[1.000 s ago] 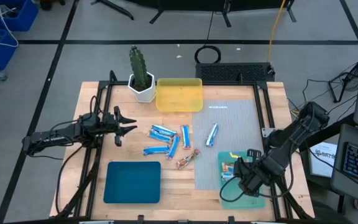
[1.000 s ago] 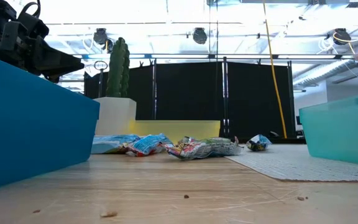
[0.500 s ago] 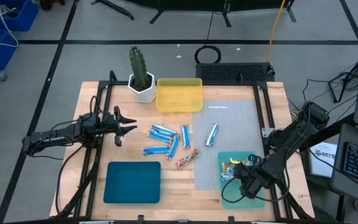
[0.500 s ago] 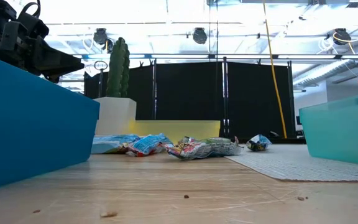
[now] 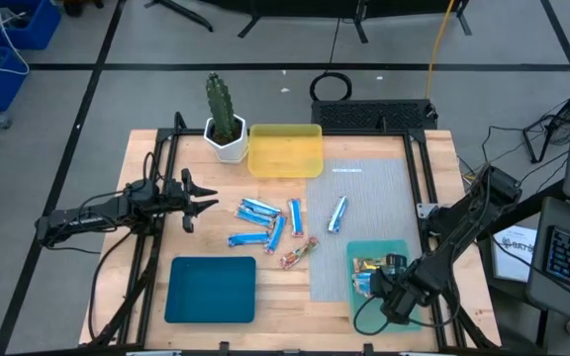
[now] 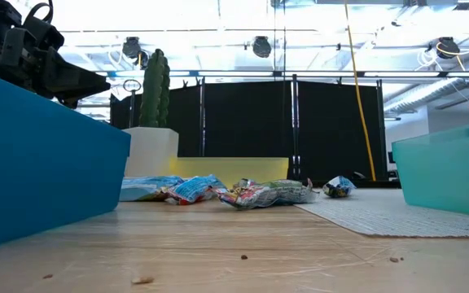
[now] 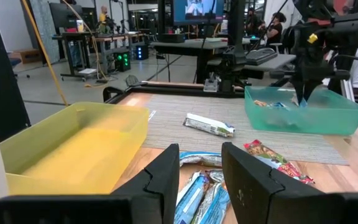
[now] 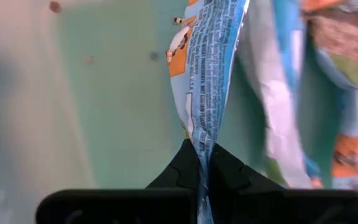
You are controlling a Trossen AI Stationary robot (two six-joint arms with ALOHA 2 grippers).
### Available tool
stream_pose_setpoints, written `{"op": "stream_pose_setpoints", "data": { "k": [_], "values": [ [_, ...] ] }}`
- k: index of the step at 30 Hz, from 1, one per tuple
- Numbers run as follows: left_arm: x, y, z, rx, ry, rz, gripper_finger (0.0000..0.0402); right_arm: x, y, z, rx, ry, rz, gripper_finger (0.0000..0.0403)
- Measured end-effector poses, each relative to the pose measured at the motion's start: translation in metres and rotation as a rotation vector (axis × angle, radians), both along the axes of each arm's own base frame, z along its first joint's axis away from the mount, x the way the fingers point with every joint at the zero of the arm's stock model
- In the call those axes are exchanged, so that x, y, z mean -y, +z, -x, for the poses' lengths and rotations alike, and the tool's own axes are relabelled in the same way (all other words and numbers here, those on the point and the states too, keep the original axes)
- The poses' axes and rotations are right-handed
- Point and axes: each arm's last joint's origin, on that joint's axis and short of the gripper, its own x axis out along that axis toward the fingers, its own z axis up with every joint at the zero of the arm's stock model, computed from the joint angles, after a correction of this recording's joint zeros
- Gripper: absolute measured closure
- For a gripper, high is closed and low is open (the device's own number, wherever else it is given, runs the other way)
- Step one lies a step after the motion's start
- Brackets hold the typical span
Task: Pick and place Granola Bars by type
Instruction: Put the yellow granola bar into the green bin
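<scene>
Several blue-and-white Granola Bars (image 5: 270, 225) lie on the wood, and one more (image 5: 337, 213) lies on the grey mat. A reddish multicoloured bar (image 5: 300, 254) lies near them. More bars (image 5: 369, 265) lie in the light teal tray (image 5: 400, 247). My left gripper (image 5: 204, 203) is open and hovers left of the loose bars; its fingers (image 7: 201, 171) point at them. My right gripper (image 5: 382, 284) is over the light teal tray, shut on a blue-and-white bar (image 8: 207, 74). My right gripper pinches the blue-and-white bar by one end of its wrapper (image 8: 201, 142), between the two shut fingertips (image 8: 185, 163). The bar stretches straight out beyond the fingers, over the tray floor (image 8: 117, 93) and beside the other bars (image 8: 328, 93) in the tray.
A yellow tray (image 5: 285, 150) and a potted cactus (image 5: 223, 119) stand at the far edge. A dark teal tray (image 5: 211, 289) sits at the near left. The grey mat (image 5: 364, 203) covers the right half. Metal frames run along both table sides.
My right gripper has moved toward the table's near edge over the light teal tray, carrying the blue-and-white bar with it. The left arm has kept still.
</scene>
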Motion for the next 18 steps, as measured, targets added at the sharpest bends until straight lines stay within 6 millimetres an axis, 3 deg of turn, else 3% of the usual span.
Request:
{"op": "stream_pose_setpoints", "data": {
  "k": [13,18],
  "values": [
    [0.000,0.000,0.000,0.000,0.001,0.000,0.0277,0.007,-0.017,0.003,0.021,0.034,0.104,0.0400],
    [0.000,0.000,0.000,0.000,0.000,0.000,0.0277,0.009,-0.026,0.006,-0.003,0.033,0.061,0.0387]
  ]
}}
